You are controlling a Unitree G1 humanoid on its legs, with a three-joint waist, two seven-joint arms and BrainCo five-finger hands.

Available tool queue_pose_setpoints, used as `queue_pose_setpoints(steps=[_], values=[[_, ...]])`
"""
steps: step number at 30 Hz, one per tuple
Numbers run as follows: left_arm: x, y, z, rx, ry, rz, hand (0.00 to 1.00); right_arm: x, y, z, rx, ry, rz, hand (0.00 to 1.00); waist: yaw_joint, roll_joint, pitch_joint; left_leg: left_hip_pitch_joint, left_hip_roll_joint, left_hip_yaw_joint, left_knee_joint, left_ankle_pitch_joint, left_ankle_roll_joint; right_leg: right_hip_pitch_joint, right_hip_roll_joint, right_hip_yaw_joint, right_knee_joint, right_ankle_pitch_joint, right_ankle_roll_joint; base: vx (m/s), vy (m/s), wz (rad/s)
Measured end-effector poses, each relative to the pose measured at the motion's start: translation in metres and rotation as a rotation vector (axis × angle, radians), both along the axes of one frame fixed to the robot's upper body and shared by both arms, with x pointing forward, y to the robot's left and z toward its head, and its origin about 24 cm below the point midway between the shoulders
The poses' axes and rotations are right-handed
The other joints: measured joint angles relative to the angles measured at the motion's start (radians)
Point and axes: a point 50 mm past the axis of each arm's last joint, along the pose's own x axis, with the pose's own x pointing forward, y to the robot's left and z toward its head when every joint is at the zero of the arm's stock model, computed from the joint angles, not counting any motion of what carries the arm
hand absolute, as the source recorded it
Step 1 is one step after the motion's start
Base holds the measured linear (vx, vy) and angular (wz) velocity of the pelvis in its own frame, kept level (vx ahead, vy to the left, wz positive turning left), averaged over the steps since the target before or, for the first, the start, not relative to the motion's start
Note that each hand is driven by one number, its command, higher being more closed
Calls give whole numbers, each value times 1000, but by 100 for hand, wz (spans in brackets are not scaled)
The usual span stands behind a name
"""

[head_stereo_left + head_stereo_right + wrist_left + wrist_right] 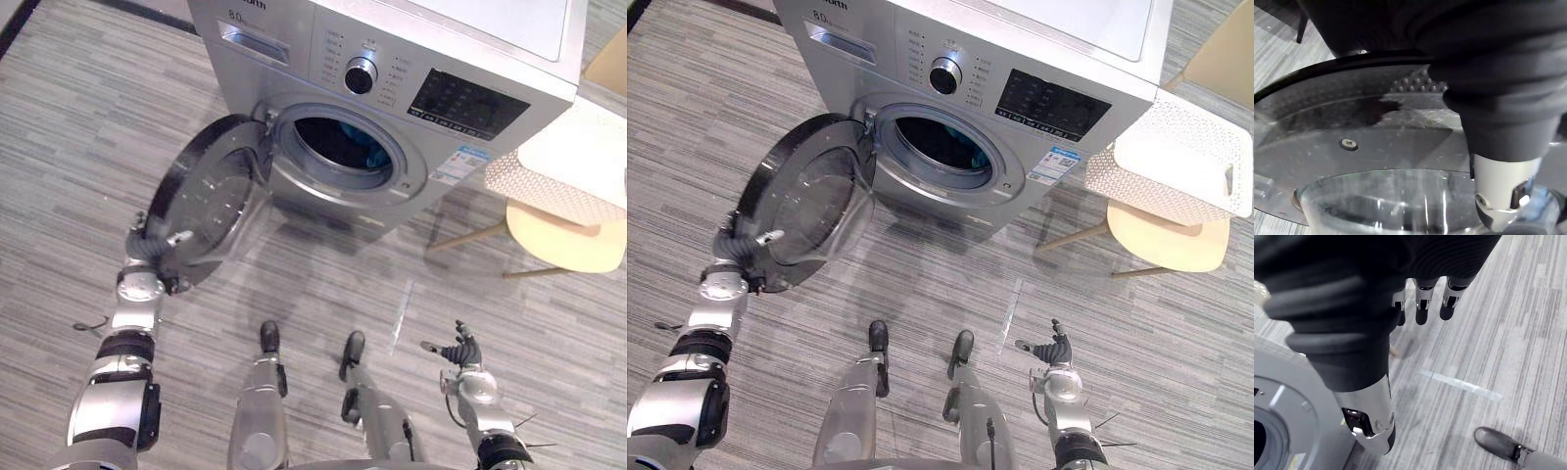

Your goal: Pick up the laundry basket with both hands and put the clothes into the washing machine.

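Left eye view: left hand (149, 247) at door (201, 196), grip unclear; right hand (460, 351) slack, empty; basket (529, 186) on chair (568, 242).

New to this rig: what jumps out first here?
The silver front-loading washing machine stands ahead, round glass door swung open leftward, left hand at its rim, blue cloth in the drum. A white perforated laundry basket sits on a pale wooden chair at right; the right hand hangs open, low right.
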Motion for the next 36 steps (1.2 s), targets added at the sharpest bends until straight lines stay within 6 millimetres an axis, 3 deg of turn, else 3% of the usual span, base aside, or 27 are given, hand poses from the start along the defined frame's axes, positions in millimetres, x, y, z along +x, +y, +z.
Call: queue_pose_setpoints(steps=[2, 7, 10, 13, 16, 20, 22, 24, 25, 26, 28, 33, 36], values=[[-6, -26, -11, -8, 2, -88, 0, 0, 2, -2, 7, 8, 0, 0, -1, 1, 0, 10, -17, -1, -13, 8, 7, 2, -8, 1, 4, -1, 3, 9, 11, 3], [-17, -119, -37, -115, 40, -378, 0, -3, 12, -8, 8, 43, 24, 0, -14, 6, -5, 78, -67, 8, -85, 34, 29, 30, -43, 6, 17, -13, 30, 18, 47, 6], [-16, -151, -32, -124, 33, -521, 0, -1, 18, -8, -4, 42, 58, 0, -46, 15, -10, 85, -83, 18, -92, 41, 39, 28, -58, 17, 16, -10, 35, 23, 56, -4], [-3, -173, -13, -120, -29, -594, 0, 1, 20, -6, -25, 41, 85, 0, -72, 28, -12, 103, -89, 71, -105, 40, 42, 13, -67, 65, 17, -1, 47, 29, 44, -37], [32, -169, 25, -41, -107, -581, 0, 3, 20, -5, -38, 37, 94, 0, -104, 47, -12, 89, -86, 129, -102, 34, 52, -36, -65, 130, 16, 23, 47, -14, 7, -60], [75, -127, 82, 113, -147, -451, 0, 8, 14, 3, -76, 13, 112, 0, -159, 60, 22, 50, -77, 202, -69, 15, 67, -99, -61, 216, -7, 69, 53, -45, -8, -61], [92, -88, 140, 217, -212, -329, 0, 14, 9, 11, -98, -23, 103, 0, -175, 51, 50, -19, -49, 249, -15, -12, 69, -161, -51, 270, -32, 101, 54, -95, -41, -61], [95, -70, 184, 267, -289, -257, 0, 18, 7, 18, -104, -64, 97, 0, -174, 47, 83, -74, -26, 264, 35, -28, 67, -192, -45, 284, -57, 125, 51, -82, -41, -34], [94, -65, 197, 280, -314, -238, 0, 17, 9, 22, -100, -85, 97, 0, -170, 47, 83, -119, -3, 264, 78, -47, 61, -222, -34, 286, -58, 124, 55, -74, -58, -23], [94, -64, 197, 276, -311, -231, 0, 16, 13, 27, -85, -124, 102, 0, -161, 46, 84, -172, 38, 255, 137, -72, 56, -246, -10, 279, -59, 128, 59, -67, -62, -15], [94, -69, 198, 246, -326, -236, 0, 17, 16, 33, -72, -172, 98, 0, -155, 39, 87, -207, 67, 240, 182, -83, 54, -256, 8, 264, -59, 131, 63, -17, -65, -1], [90, -90, 190, 147, -410, -277, 0, 11, 20, 40, -65, -228, 96, 0, -139, 37, 88, -208, 73, 205, 183, -91, 52, -233, 17, 229, -54, 133, 49, 56, -51, 13], [78, -118, 150, 47, -413, -348, 0, 4, 29, 31, -26, -204, 85, 0, -118, 38, 88, -123, 49, 167, 132, -71, 38, -150, 10, 179, -44, 90, 29, 130, -62, 48]])
